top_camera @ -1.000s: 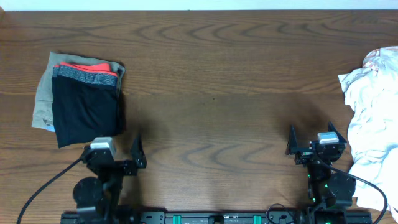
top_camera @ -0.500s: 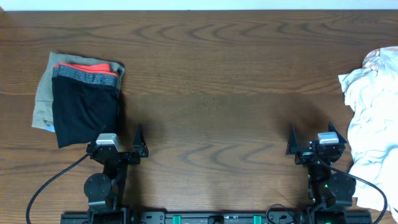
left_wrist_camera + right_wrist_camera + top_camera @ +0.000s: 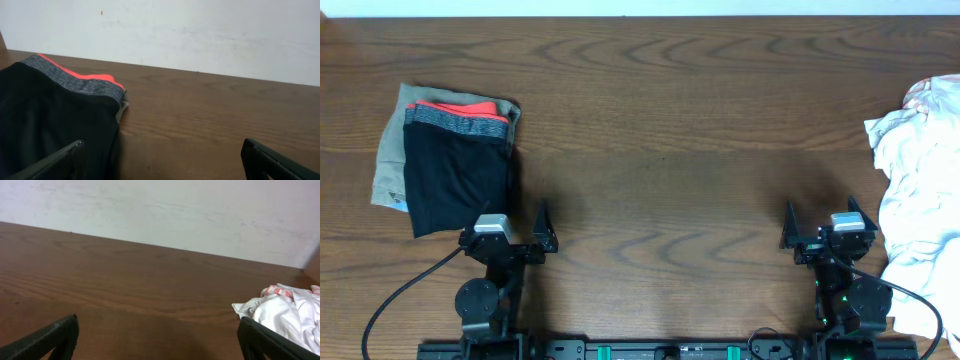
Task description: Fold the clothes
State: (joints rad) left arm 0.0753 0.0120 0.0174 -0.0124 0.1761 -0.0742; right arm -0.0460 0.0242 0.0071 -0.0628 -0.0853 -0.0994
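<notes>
1. Trousers [image 3: 458,180]: black, folded into a compact rectangle at the left end of the table [image 3: 660,150]. The grey waistband [image 3: 458,124], edged orange-red, faces the far side. They lie on a khaki-grey garment [image 3: 388,160], which shows along their left and far edges.
2. Left gripper [image 3: 510,224]: near the front edge, just beside the trousers' near right corner. Jaws spread wide, holding nothing. Whether it touches the fabric cannot be told.
3. Right gripper [image 3: 822,218]: near the front edge, toward the right, over bare wood. Jaws spread wide, empty.
4. White fabrics [image 3: 915,210]: 1 crumpled heap at the right edge, well apart from the trousers.
</notes>
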